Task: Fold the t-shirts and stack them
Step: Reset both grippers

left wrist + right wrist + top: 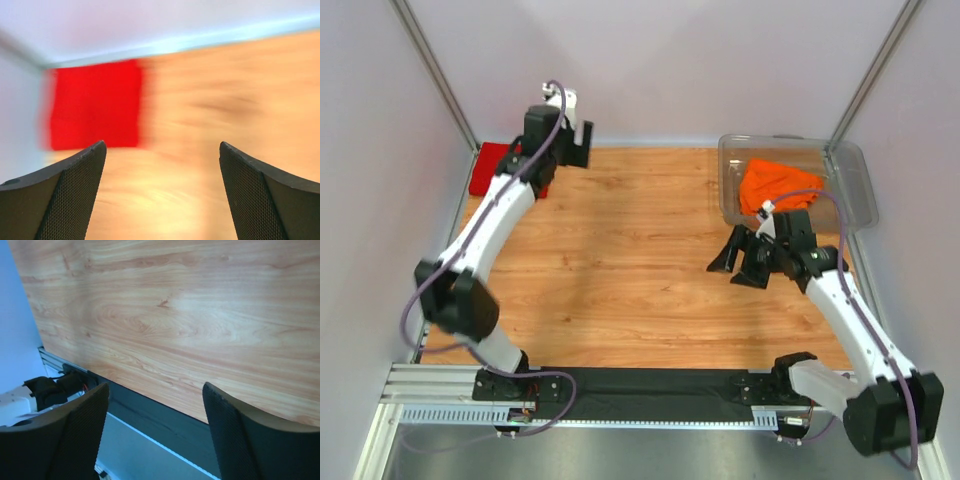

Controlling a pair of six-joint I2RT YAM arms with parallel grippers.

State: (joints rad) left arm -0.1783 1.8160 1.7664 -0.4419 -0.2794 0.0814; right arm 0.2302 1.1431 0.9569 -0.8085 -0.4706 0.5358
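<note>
Top external view: the orange shirt (772, 185) lies crumpled in the bin (855, 190) at the far right, just beyond our right pincer (740, 262), the nearer one. The red shirt (490, 168) lies as a neat square at the tabletop's (640, 250) far left, beside our left pincer (577, 145). Both pincers gape empty.

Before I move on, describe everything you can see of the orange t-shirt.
The bright orange soft cloth t-shirt lies crumpled in an unfolded heap inside the clear plastic bin at the far right, toward its left side. Creases show; sleeves and collar cannot be made out. The right arm's wrist overlaps its near edge in the top view, while the open right gripper sits apart over the wooden table.
</note>
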